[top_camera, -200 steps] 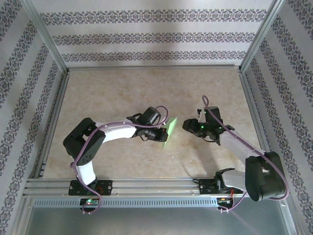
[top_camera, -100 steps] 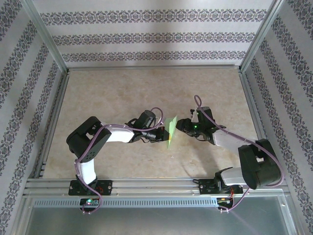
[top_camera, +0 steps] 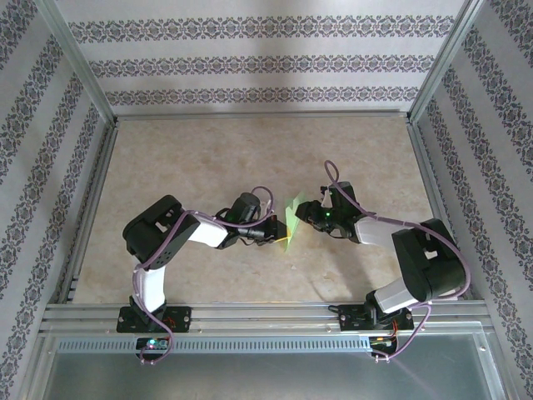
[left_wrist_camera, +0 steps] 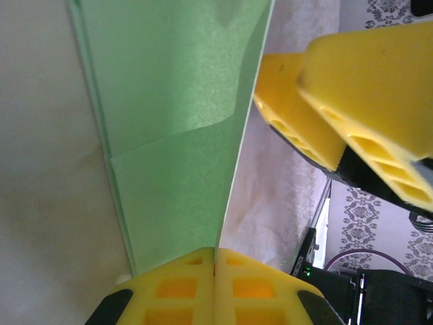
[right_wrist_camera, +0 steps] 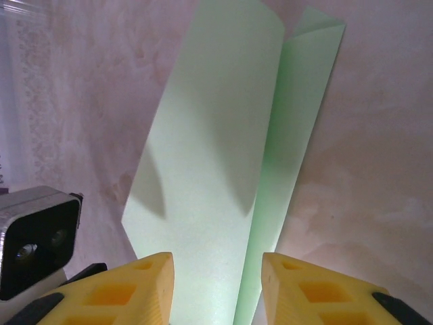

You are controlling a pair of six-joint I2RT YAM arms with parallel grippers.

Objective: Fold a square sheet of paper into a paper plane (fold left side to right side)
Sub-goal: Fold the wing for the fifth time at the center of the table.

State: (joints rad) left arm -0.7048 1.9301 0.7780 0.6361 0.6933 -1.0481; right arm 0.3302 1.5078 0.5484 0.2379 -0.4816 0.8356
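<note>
Mottled beige tabletop (top_camera: 191,158), walled on three sides; along its near edge, slotted metal rail (top_camera: 266,315) bearing two arm bases (top_camera: 154,318).

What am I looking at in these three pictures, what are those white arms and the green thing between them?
Two robot arms stand bolted at the near edge of a beige table. One picture looks down from above; the other two come from a camera on each wrist, so the yellow fingers at the bottom are that arm's own. The left hand is shut on a folded light green sheet of paper. The right hand is open, one finger on either side of the paper, not pinching it.
</note>
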